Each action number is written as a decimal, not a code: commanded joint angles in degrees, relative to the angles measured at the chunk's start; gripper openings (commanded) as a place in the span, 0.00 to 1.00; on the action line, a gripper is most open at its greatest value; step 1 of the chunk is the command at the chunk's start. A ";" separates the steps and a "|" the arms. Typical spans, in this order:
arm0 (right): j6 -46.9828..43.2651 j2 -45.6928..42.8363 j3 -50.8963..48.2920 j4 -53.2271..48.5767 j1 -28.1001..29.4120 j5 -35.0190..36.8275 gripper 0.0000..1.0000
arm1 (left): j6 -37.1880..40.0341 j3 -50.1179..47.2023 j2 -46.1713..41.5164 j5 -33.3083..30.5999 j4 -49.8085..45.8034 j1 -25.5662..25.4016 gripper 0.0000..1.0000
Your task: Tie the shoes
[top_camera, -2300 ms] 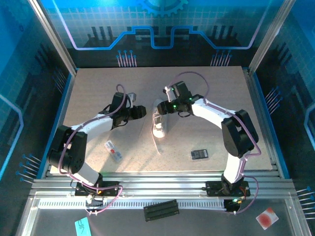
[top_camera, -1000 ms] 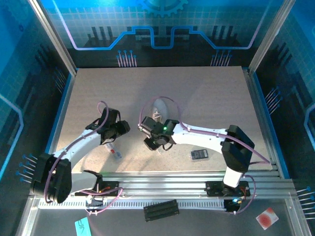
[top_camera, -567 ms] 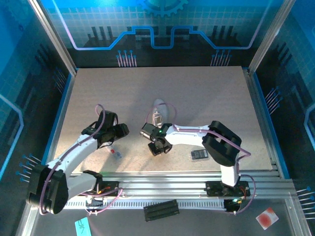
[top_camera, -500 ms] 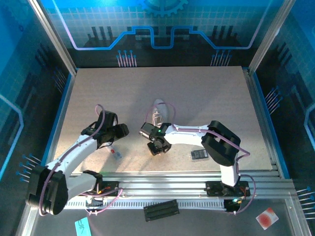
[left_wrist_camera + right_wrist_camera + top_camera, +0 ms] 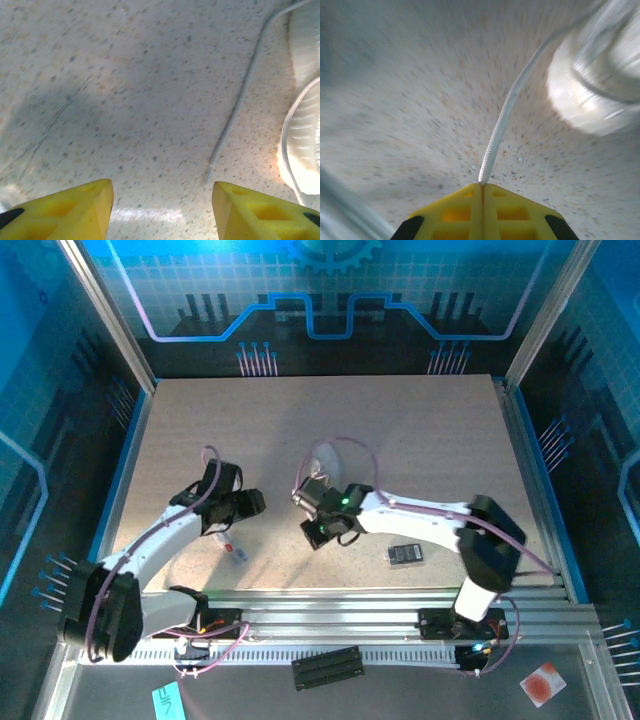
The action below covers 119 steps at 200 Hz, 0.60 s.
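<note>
Left: left gripper (image 5: 162, 192), jaws released and grasping nothing, low over the bare table (image 5: 115, 90). Just beyond its fingertips, loose lace (image 5: 235, 110) lying slack, free end toward the gap.

Centre: shoe (image 5: 306, 150) resting on the table just beyond the right gripper, untied.

Right: right gripper (image 5: 482, 187), jaws clenched on the very tip of the other lace (image 5: 502, 120), stretched out from the shoe.

Likely faults:
- thin tip slipping from so shallow a pinch under a hard pull;
- light shoe dragged or tipped rather than laces tightened;
- loose lace nudged aside by a misjudged descent.
</note>
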 commanded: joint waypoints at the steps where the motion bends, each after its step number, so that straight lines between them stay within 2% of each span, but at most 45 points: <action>1: -2.64 -7.93 2.97 0.57 -4.00 0.49 0.00 | 6.94 6.62 5.64 3.70 4.71 0.39 0.57; 42: -5.26 -13.36 3.76 1.21 -14.94 -4.21 0.00 | 11.80 17.08 17.71 8.01 7.04 -1.08 0.57; 71: -7.18 -14.02 3.55 1.04 -25.01 -5.89 0.00 | 16.20 23.90 24.85 4.95 4.57 -3.76 0.57; 99: -8.78 -13.62 3.31 1.05 -34.28 -6.63 0.00 | 17.06 28.75 31.64 2.09 -1.34 -5.16 0.56; 119: -9.18 -12.57 3.81 0.43 -39.59 -7.48 0.00 | 16.55 29.02 33.12 1.34 -2.38 -5.82 0.56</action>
